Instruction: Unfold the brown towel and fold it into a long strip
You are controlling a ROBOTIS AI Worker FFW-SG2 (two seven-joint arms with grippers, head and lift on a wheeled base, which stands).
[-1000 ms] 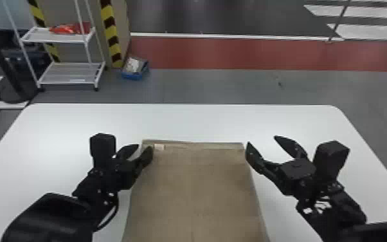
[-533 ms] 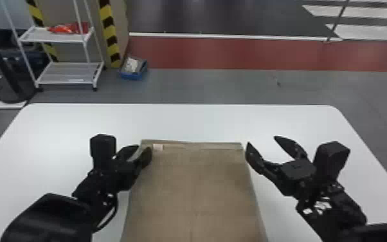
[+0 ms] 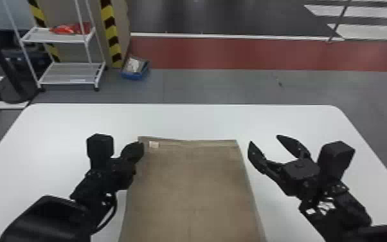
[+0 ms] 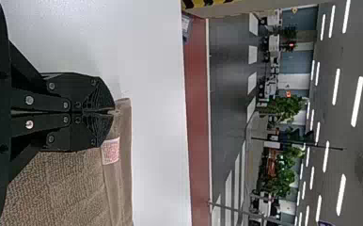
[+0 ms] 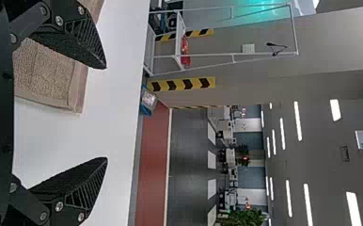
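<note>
The brown towel (image 3: pixel 191 190) lies spread flat on the white table, a small pale label near its far left corner. At that corner is my left gripper (image 3: pixel 139 148). In the left wrist view, the fingers of my left gripper (image 4: pixel 111 112) are pressed together on the corner of the towel (image 4: pixel 62 188), beside the label. My right gripper (image 3: pixel 266 144) stands apart from the towel, just off its far right corner. In the right wrist view, my right gripper (image 5: pixel 105 113) has its fingers wide apart with nothing between them, the towel's corner (image 5: pixel 52 75) near one finger.
The white table (image 3: pixel 202 120) extends around the towel, with its far edge beyond both grippers. Past it on the floor stand a white shelf rack (image 3: pixel 70 79) and a blue bin (image 3: pixel 135 72) at the back left.
</note>
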